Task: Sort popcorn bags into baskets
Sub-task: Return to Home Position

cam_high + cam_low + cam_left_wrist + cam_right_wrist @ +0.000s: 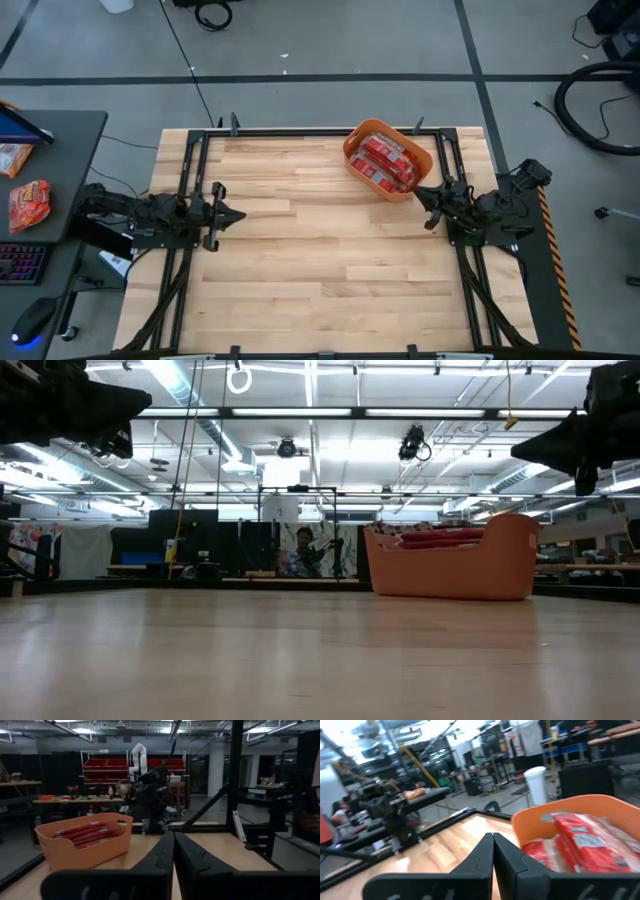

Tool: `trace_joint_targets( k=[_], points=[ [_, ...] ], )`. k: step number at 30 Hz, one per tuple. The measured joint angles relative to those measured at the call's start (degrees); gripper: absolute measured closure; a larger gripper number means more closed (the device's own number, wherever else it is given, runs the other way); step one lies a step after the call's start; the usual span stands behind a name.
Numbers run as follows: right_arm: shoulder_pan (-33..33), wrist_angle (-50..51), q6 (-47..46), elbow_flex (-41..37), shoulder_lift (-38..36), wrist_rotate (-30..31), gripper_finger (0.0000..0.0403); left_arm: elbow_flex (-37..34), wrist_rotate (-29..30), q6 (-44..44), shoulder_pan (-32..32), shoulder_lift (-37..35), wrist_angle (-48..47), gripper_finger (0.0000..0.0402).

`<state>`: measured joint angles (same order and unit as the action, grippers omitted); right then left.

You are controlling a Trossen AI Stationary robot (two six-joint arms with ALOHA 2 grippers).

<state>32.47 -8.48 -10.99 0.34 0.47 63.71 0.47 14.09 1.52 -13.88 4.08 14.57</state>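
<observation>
The orange basket [389, 160] stands on its base near the table's far right corner, filled with several red popcorn bags [388, 160] lying in a stack. It also shows in the low view [452, 556], the left wrist view [82, 842] and the right wrist view [570, 827], with bags [580, 842] inside. My left gripper [238, 215] is shut and empty, held above the table at its left side. My right gripper [417, 192] is shut and empty, just on the near side of the basket, raised off the table.
A side desk to the left of the table holds a puffy orange-red snack pouch [28, 203], a keyboard and a mouse. Bare wooden tabletop [320, 250] spreads between the two arms. A person [300, 550] sits in the room beyond the far edge.
</observation>
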Motion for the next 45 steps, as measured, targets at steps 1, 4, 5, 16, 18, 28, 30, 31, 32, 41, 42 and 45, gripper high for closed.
trace_joint_targets(
  k=[1,4,5,16,18,28,30,31,32,41,42,45],
  points=[
    [-0.4,0.0,-0.6,0.0,0.0,0.7,0.0391,0.0,0.0,0.6,0.2,0.0,0.0,0.0385],
    [-1.3,-0.5,-1.8,0.0,0.0,1.7,0.0391,0.0,0.2,2.2,0.7,0.0,-1.2,0.0386],
    [-1.5,-0.5,-1.1,0.0,0.0,1.7,0.0391,0.0,0.2,2.2,0.8,0.0,-2.1,0.0387],
    [-1.6,-0.5,2.6,0.0,0.0,0.8,0.0391,0.0,0.2,-3.4,0.9,0.0,-7.0,0.0384],
    [-1.6,-0.5,2.6,0.0,0.0,0.8,0.0390,0.0,0.2,-3.5,0.9,0.0,-7.0,0.0384],
    [-1.6,-0.5,2.6,0.0,0.0,0.7,0.0385,0.0,0.2,-3.5,0.9,0.0,-7.0,0.0383],
    [-1.6,-0.5,2.6,0.0,0.0,0.7,0.0385,0.0,0.2,-3.5,0.9,0.0,-7.0,0.0383],
    [-1.6,-0.5,2.6,0.0,0.0,0.7,0.0386,0.0,0.2,-3.5,0.9,0.0,-7.0,0.0383],
    [-1.6,-0.5,2.6,0.0,0.0,0.7,0.0386,0.0,0.2,-3.5,0.9,0.0,-7.0,0.0383],
    [-1.6,-0.5,2.6,0.0,0.0,0.7,0.0385,-0.1,0.3,-3.5,0.9,0.0,-7.0,0.0383],
    [-1.6,-0.5,2.6,0.0,0.0,0.7,0.0385,-0.1,0.2,-3.5,0.9,0.0,-7.0,0.0383],
    [-1.6,-0.5,2.6,0.0,0.0,0.7,0.0385,-0.1,0.2,-3.5,0.9,0.0,-7.0,0.0383]
  ],
)
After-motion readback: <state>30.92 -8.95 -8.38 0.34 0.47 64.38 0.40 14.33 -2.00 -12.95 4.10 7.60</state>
